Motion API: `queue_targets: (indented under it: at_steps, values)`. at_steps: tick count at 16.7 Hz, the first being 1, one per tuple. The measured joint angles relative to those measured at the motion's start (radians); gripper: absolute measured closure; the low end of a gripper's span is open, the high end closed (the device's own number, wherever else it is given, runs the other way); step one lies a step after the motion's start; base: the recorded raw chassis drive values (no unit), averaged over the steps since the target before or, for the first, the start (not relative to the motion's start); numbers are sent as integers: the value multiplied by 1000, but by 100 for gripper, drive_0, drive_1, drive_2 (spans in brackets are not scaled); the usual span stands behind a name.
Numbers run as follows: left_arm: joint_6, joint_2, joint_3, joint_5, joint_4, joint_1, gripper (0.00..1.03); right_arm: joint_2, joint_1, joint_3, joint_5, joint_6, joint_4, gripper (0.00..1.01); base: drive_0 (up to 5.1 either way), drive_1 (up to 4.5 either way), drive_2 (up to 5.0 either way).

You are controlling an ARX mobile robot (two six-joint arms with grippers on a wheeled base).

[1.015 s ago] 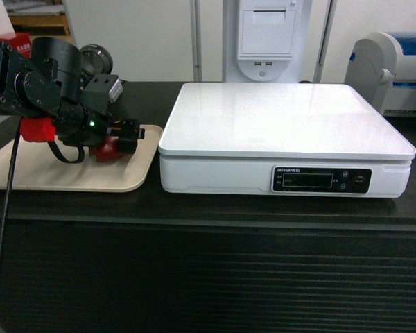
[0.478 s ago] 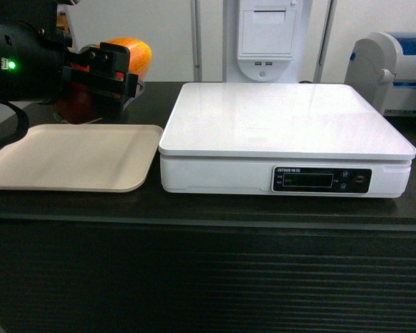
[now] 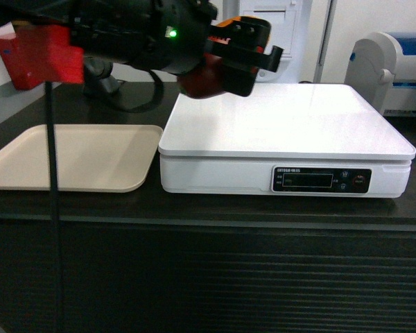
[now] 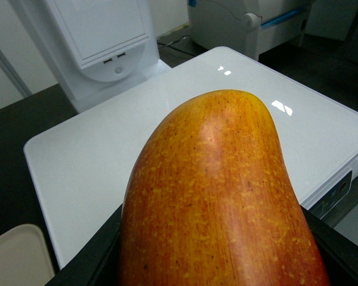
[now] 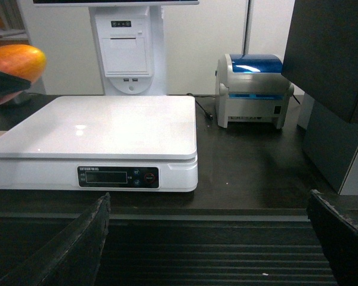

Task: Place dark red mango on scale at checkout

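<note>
While the left gripper [image 3: 246,52] holds the mango [image 4: 218,202] clamped in its jaws above the back left corner of the scale [image 3: 284,121] on the bench [image 3: 208,208], the right gripper's [image 5: 209,238] jaws stand apart.

We see even, bright indoor light from above: small glare spots sit on the scale [image 4: 185,143] just beyond the left hand [image 3: 253,52], whose arm smears with motion blur. The dark red mango [image 4: 218,202] looms close, soft-edged; the tabletop [image 3: 194,208] front stays dim.
</note>
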Motion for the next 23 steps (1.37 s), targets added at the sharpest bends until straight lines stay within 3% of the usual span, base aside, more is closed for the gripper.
queue_targets:
  at_steps: [5,13,19,20,23]
  values:
    - [4,277,354,-23,-176,-48,37,0,0,0,0,0,0,3,0,0,0]
    - [10,592,818,-76,-411,-49,37,0,0,0,0,0,0,3,0,0,0]
    - [25,689,969,-134,-502,-50,37,0,0,0,0,0,0,3,0,0,0]
    - [26,695,977,-134,-500,-51,32,0,0,0,0,0,0,3,0,0,0]
    - [33,696,975,-131,-471,-57,3,0,0,0,0,0,0,3,0,0,0]
